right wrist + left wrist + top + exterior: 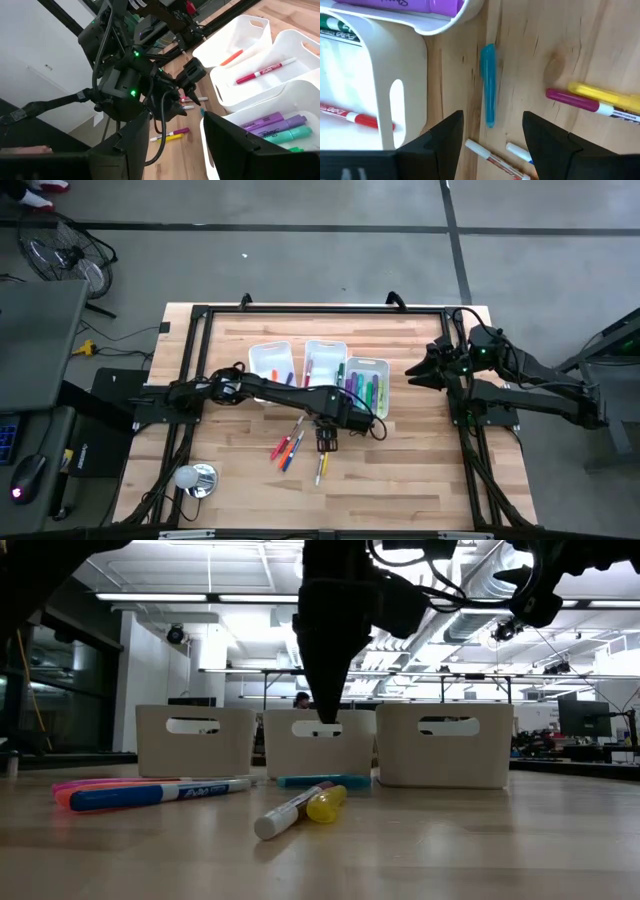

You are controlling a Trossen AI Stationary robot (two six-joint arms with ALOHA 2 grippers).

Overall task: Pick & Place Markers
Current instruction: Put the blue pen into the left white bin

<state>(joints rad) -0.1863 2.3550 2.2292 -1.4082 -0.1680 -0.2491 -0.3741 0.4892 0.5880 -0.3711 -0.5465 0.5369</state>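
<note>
- The left gripper (327, 442) hung above the table (420, 470) just in front of the middle bin (325, 360), its fingers (445, 140) half open and holding nothing.
- Between those fingers, in the left wrist view, a teal marker (488, 85) lay flat on the wood just in front of the middle bin, untouched.
- A yellow marker (605, 96) and a pink-and-white marker (580, 101) lay side by side farther out from the middle bin.
- A loose cluster of red, orange and blue markers (288, 449) lay on the table in front of the middle bin, toward the left arm's side.
- The middle bin held a red marker (265, 70); the bin (366, 385) on its right held purple, green and teal highlighters (275, 125); the bin (270, 362) on its left held an orange marker (231, 57).
- The right gripper (415, 370) waited beyond the right-hand bin, well apart from the middle bin, with its fingers (135, 140) part open and empty.
</note>
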